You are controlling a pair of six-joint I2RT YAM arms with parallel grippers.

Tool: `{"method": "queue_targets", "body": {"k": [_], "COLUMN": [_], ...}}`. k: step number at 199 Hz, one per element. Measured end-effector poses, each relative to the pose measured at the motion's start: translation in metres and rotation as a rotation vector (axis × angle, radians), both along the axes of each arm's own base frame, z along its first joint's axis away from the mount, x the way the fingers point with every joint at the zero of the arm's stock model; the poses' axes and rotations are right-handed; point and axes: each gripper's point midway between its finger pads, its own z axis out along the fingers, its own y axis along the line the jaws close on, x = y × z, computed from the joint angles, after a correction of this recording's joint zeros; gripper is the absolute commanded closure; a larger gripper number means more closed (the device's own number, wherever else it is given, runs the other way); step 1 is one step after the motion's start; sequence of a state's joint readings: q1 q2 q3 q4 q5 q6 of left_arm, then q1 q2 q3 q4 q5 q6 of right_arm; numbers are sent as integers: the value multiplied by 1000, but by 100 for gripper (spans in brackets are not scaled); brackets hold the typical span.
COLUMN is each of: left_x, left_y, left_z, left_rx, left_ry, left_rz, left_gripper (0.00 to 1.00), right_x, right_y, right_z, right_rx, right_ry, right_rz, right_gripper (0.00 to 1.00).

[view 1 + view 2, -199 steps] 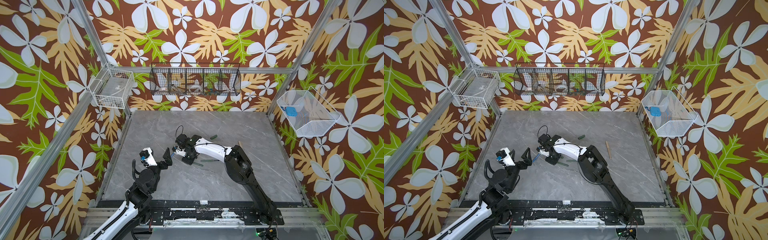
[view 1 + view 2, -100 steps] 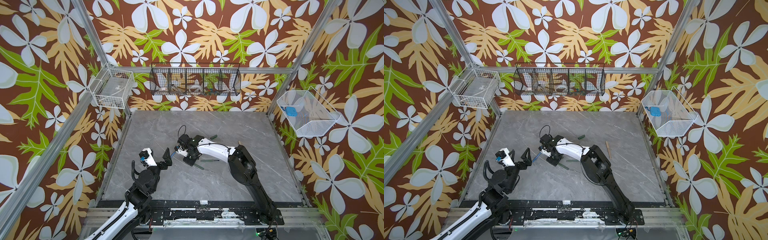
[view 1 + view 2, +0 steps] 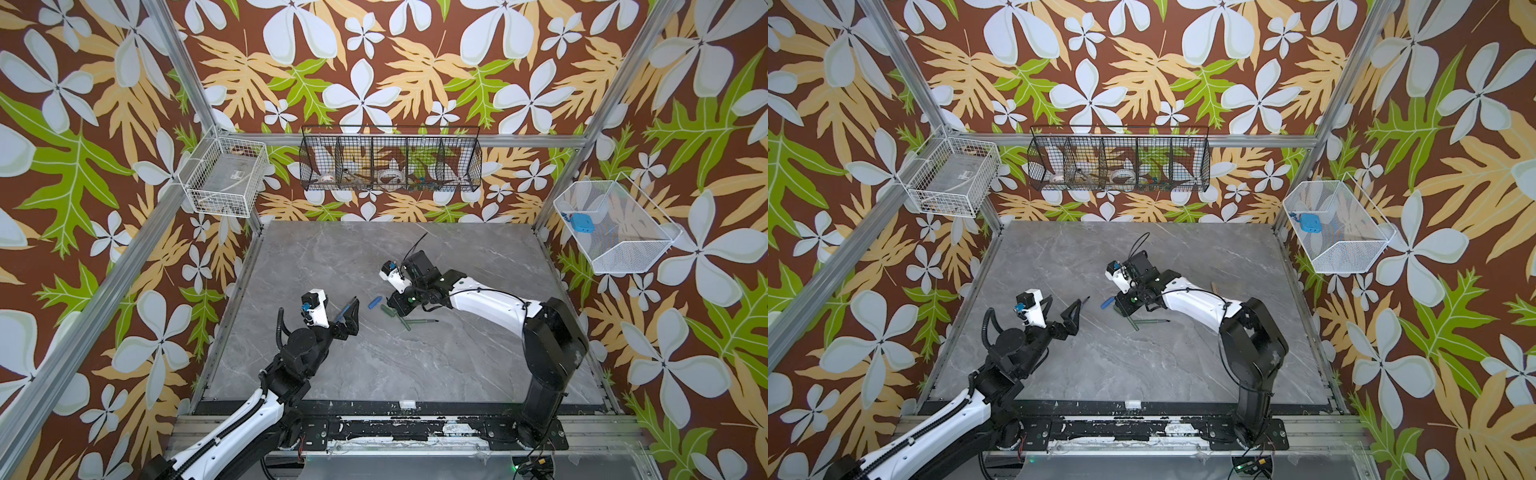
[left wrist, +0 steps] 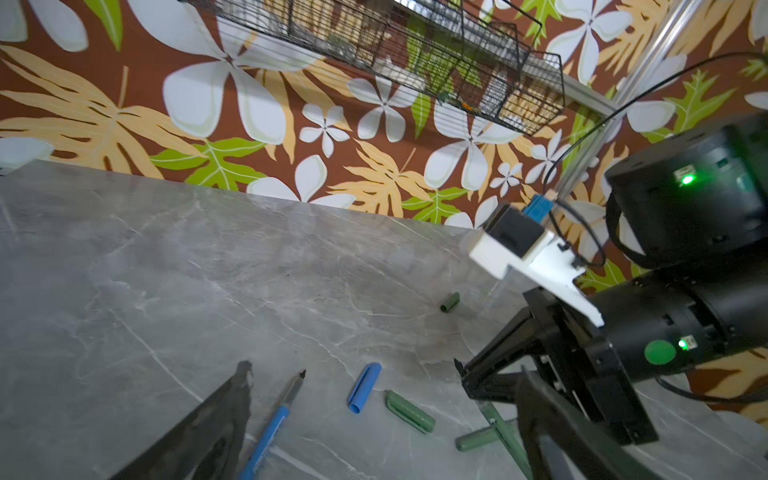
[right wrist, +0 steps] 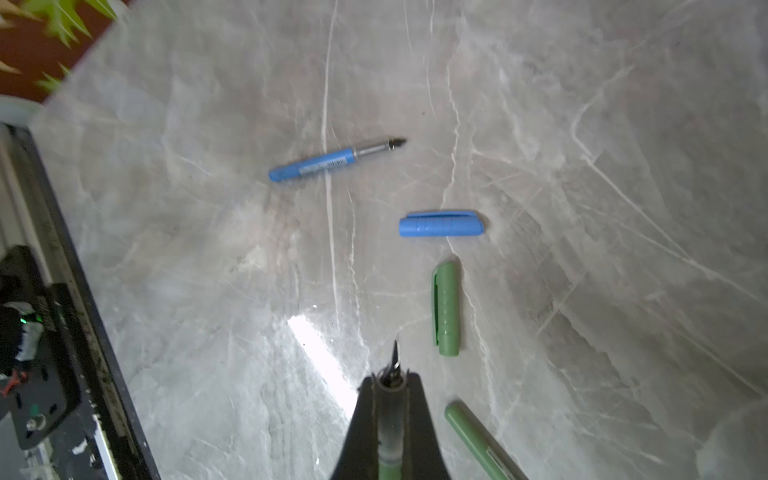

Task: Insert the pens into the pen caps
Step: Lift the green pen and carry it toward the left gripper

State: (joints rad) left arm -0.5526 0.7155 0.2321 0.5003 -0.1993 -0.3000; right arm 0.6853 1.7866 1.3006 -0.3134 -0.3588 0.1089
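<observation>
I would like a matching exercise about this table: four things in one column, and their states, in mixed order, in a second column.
Things:
1. blue pen
2. blue cap
3. left gripper
4. right gripper

States:
A. shut on a green pen
B. lies next to a green cap
C. open
D. lies on the table, dark tip bare

Pairs: 1-D, 2-B, 3-C, 4-A
</observation>
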Motion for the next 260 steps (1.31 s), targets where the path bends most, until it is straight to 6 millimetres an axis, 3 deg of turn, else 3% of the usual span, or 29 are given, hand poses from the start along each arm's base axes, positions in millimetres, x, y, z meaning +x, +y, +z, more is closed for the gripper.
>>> {"method": "queue_targets", "body": {"k": [78,110,137,219,260], "left_x": [-12,-17,-27,-41,-42], "left_y": [-73,-94,-109,-135,-138], "left_z": [-10,-15,-17,-20,-20], "left_rx": [0,-21,-48,-109,-124], "left_ry": [55,92,106,163,179], "left_rz": [-397,-521,-630,-820,-846], "left_gripper": [0,6,1,4,16], "right_x": [1,-2,-10,-28,-45], "right_y": [-28,-36,-34,-29,-14], "right_z": [70,91,108,115,120], "right_rx": [471,577,645,707,696], "right_ry": [-100,-129,-140,-116,-138], "right_rz": [-128,-144,-118,-56,29], "right_gripper": [100,100,99,99,99]}}
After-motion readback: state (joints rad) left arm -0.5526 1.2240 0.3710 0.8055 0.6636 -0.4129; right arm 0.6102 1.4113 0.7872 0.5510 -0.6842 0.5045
